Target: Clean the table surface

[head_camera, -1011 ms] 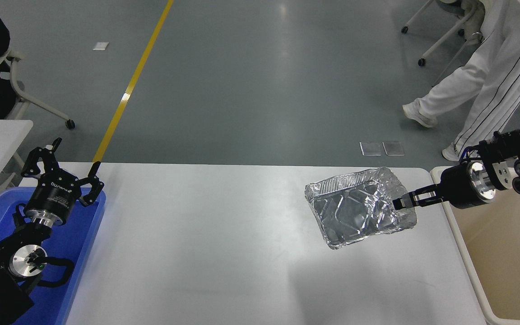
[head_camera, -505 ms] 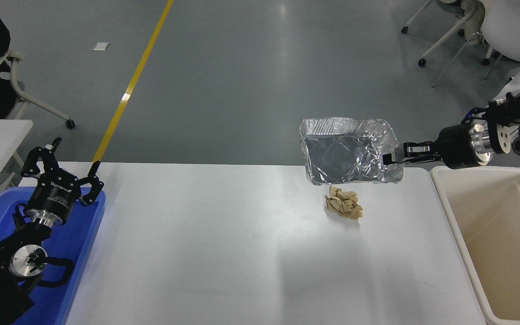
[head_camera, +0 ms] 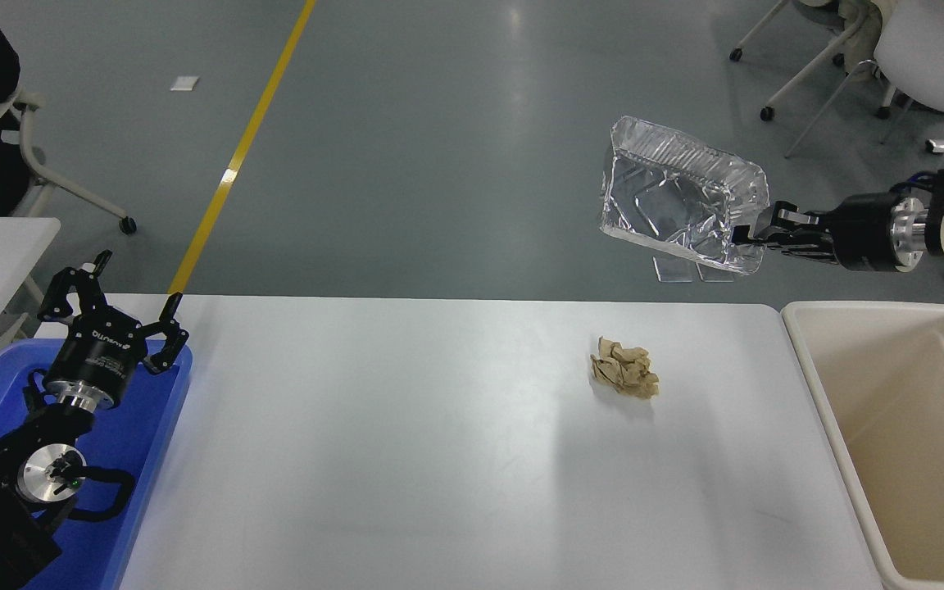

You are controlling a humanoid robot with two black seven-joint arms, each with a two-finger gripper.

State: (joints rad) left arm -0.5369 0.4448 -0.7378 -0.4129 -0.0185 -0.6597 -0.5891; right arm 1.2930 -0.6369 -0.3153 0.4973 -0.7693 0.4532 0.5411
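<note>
- Your right gripper (head_camera: pixel 746 233) is clamped on the near right rim of the foil tray (head_camera: pixel 681 201), reaching in from the right edge of the view.
- Since half a second ago the tray has gone up and to the right. It then hung over the table's far edge, just above the paper; now it shows against the grey floor beyond the table, clear of the tabletop.
- The tray has also tilted: its open side faces the camera and its ribbed far wall sits uppermost.
- One second ago the tray hid the paper; half a second ago the paper had come into sight, and it has not shifted since.
- The crumpled brown paper (head_camera: pixel 625 369) lies on the table surface (head_camera: pixel 406 442), in its far right part, well apart from the tray.
- The table fills the middle of the view, between the blue bin (head_camera: pixel 140 459) on its left and the beige tub (head_camera: pixel 914 434) on its right.
- Nothing shows inside the part of the tub you can see.
- Your left gripper (head_camera: pixel 124 307) is parked over the blue bin at the lower left, fingers spread and holding nothing, just as in both earlier frames.
- The person in white who stood at the upper right a second ago is gone from view.
</note>
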